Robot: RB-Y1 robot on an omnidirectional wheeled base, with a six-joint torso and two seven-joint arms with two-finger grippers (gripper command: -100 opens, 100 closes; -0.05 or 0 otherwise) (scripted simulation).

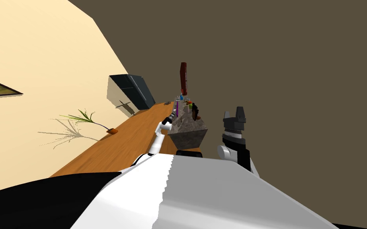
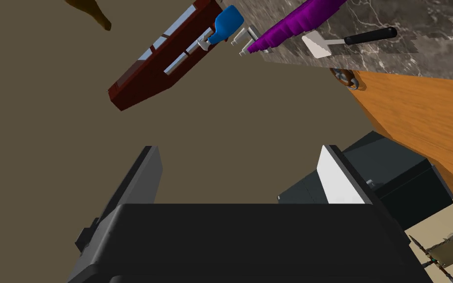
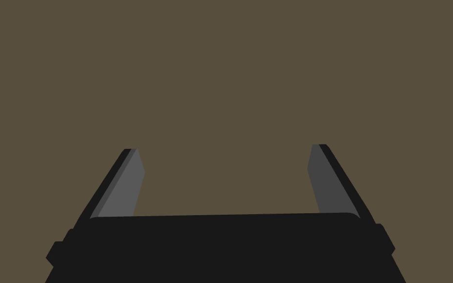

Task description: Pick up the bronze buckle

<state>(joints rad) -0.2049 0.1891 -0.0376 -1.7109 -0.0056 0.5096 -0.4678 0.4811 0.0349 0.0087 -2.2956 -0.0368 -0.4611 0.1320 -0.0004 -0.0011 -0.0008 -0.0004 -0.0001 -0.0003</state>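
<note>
Left hand hangs in the air, its two fingers spread wide with nothing between them: empty. Ahead of it runs the marble counter, and on it I see a spatula with a black handle lying flat next to a purple ribbed thing. A blue bottle sits at the far edge.

There's the buckle: small, brownish, with grey rings. It lies on the orange wood floor right against the counter's edge, well apart from my fingers.

A dark red framed panel stands just past the blue bottle. A dark cabinet sits on the wood floor behind one of my left fingers.

On my other side, the right hand is raised beside the counter. Its fingers are wide apart too, holding nothing.
</note>
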